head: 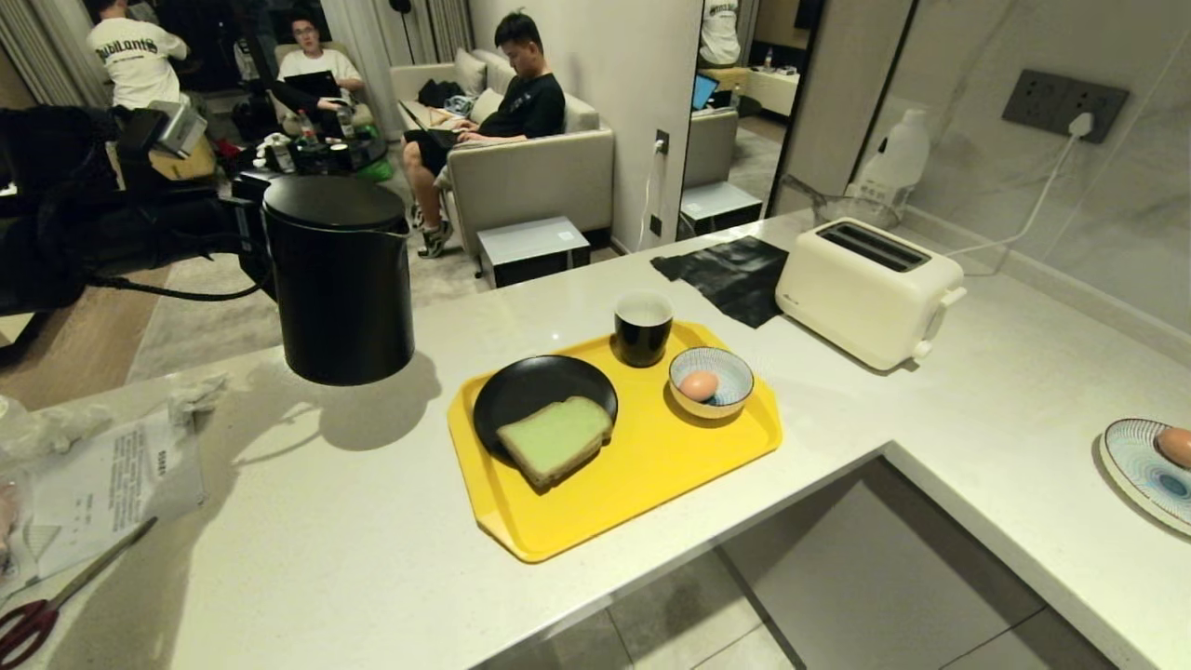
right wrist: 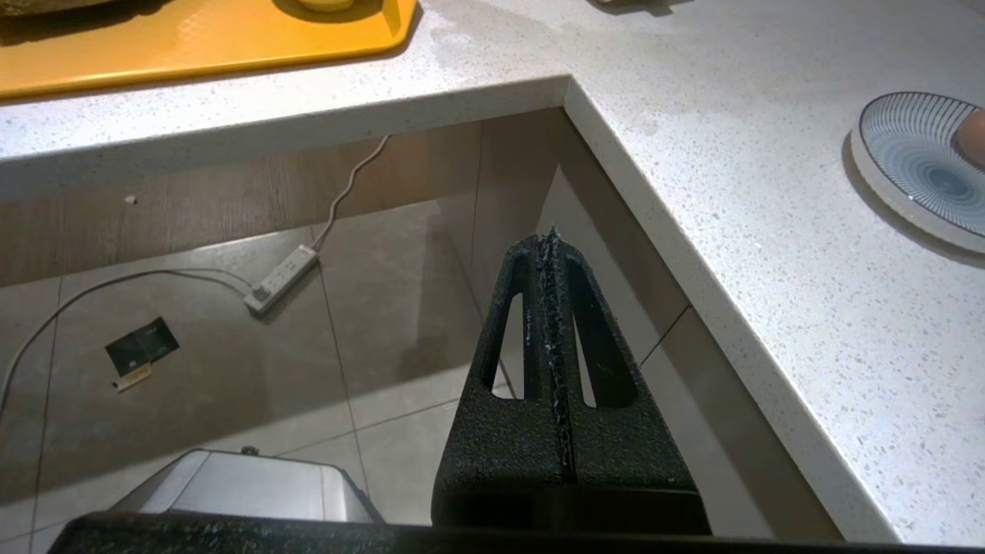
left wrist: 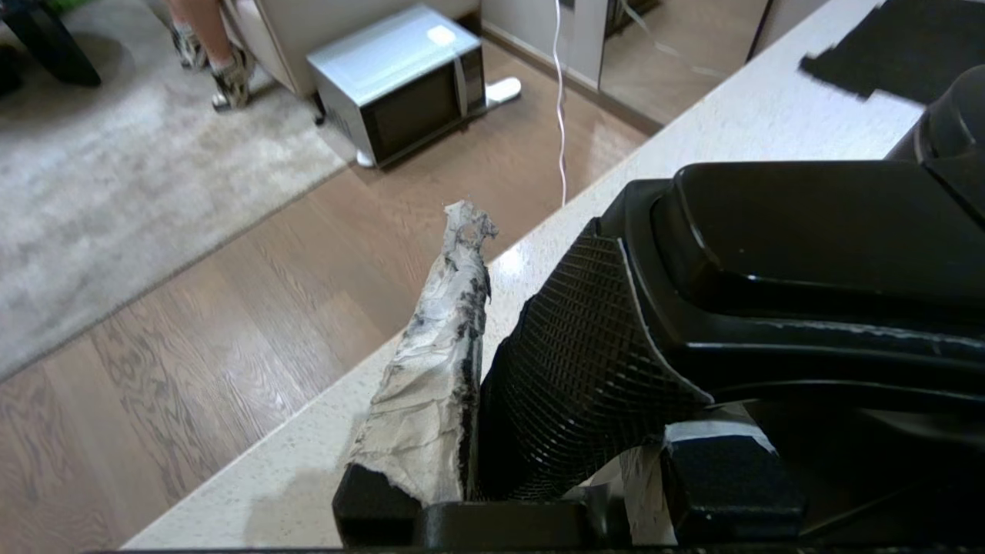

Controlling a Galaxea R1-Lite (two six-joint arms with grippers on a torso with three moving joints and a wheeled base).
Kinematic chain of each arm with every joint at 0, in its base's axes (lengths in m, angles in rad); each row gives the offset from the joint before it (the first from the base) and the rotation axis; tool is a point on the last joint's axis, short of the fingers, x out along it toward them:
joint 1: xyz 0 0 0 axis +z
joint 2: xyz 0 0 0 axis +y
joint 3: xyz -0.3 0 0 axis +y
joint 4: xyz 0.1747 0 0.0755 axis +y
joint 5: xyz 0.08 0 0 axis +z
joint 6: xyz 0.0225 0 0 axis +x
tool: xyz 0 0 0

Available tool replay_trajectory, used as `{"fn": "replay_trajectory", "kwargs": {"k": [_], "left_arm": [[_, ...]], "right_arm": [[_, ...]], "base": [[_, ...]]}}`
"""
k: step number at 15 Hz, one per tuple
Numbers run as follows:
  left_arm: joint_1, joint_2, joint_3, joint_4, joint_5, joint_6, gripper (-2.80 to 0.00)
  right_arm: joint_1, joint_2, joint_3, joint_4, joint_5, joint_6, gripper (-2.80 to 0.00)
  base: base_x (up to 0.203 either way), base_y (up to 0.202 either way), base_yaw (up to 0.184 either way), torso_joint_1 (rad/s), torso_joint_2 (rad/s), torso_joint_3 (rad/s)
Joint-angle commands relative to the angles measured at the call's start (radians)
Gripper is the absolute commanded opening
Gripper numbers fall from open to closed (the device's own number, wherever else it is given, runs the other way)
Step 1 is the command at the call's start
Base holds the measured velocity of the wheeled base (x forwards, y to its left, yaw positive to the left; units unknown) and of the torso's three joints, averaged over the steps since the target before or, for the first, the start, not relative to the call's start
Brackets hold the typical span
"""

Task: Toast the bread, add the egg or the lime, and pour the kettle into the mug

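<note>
The kettle (head: 339,279) hangs upright above the table (head: 372,521), left of the yellow tray (head: 651,465) holding the mug (head: 642,328). The left wrist view shows the grip: the left gripper (left wrist: 539,323) jaws, partly open, clamp its handle (left wrist: 808,254). The right gripper (right wrist: 551,254), jaws pressed together, hangs higher than the table edge.

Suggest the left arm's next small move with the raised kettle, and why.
Probably carry the matte-black cylindrical kettle, held off the counter by the left gripper, rightward over the glossy black mug on the yellow tray; it hangs well left of it, upright.
</note>
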Motion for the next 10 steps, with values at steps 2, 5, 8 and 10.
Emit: {"fn": "replay_trajectory", "kwargs": {"k": [2,5,8,10], "left_arm": [[0.000,0.004,0.000,-0.002,-0.003,0.001,-2.80],[0.000,0.006,0.000,-0.002,-0.003,0.012,-2.80],[-0.003,0.006,-0.003,-0.004,0.002,0.015,-2.80],[-0.004,0.002,-0.002,-0.004,0.005,0.039,-2.80]], "right_arm": [[0.000,0.001,0.000,0.001,0.001,0.000,-2.80],[0.000,0.001,0.000,0.001,0.001,-0.001,-2.80],[0.000,0.001,0.000,0.001,0.001,0.000,-2.80],[0.000,0.001,0.000,0.001,0.001,0.000,-2.80]], "base": [[0.000,0.000,0.000,0.005,0.00,-0.164],[0.000,0.000,0.000,0.006,0.00,-0.056],[0.000,0.000,0.000,0.000,0.00,0.000],[0.000,0.000,0.000,0.000,0.00,0.000]]}}
